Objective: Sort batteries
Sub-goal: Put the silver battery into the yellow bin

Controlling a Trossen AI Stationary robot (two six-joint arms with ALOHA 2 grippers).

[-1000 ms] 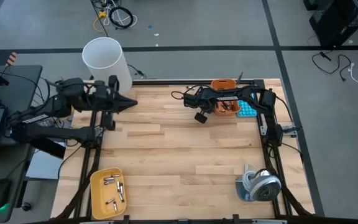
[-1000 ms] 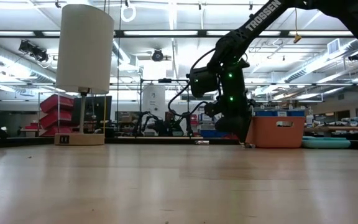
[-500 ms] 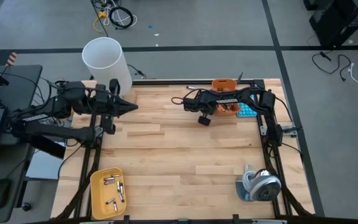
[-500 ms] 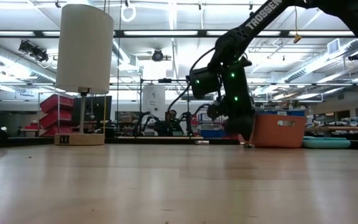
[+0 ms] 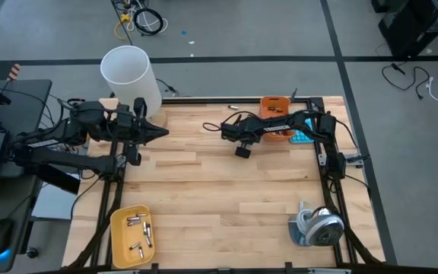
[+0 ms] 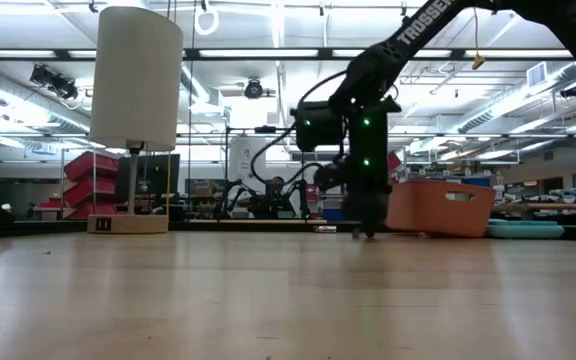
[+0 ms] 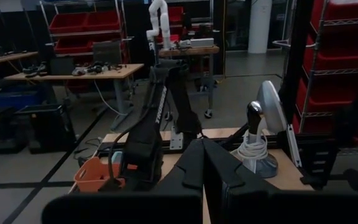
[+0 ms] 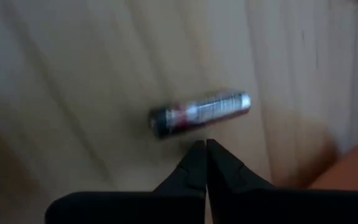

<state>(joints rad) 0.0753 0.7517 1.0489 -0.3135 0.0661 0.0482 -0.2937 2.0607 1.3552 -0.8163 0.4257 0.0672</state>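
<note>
One battery (image 8: 201, 114), a small cylinder with a dark and silver wrap, lies on its side on the wooden table. My right gripper (image 8: 204, 146) is shut and slants down, its tips right beside the battery's long side. The high view places this gripper (image 5: 228, 132) at the far middle of the table, left of the orange bin (image 5: 275, 106). Several batteries lie in the yellow tray (image 5: 120, 240) at the near left corner. My left gripper (image 5: 163, 131) is shut and held level above the table's far left. My right gripper has its shut fingertips (image 8: 194, 155) close against the middle of the battery's long side (image 8: 197, 127), coming slanting from above. Whether the tips touch the battery, I cannot tell. The battery lies flat on the table.
A white cylinder (image 5: 130, 74) stands beyond the far left corner. The blue calculator (image 5: 303, 135) lies beside the orange bin. A grey device with a coiled cord (image 5: 315, 225) sits at the near right corner. Bare wood spans the table's middle.
My right gripper has moved toward the table's left edge, away from the orange bin, staying low over the table and shut, and its wrist has rolled somewhat.
</note>
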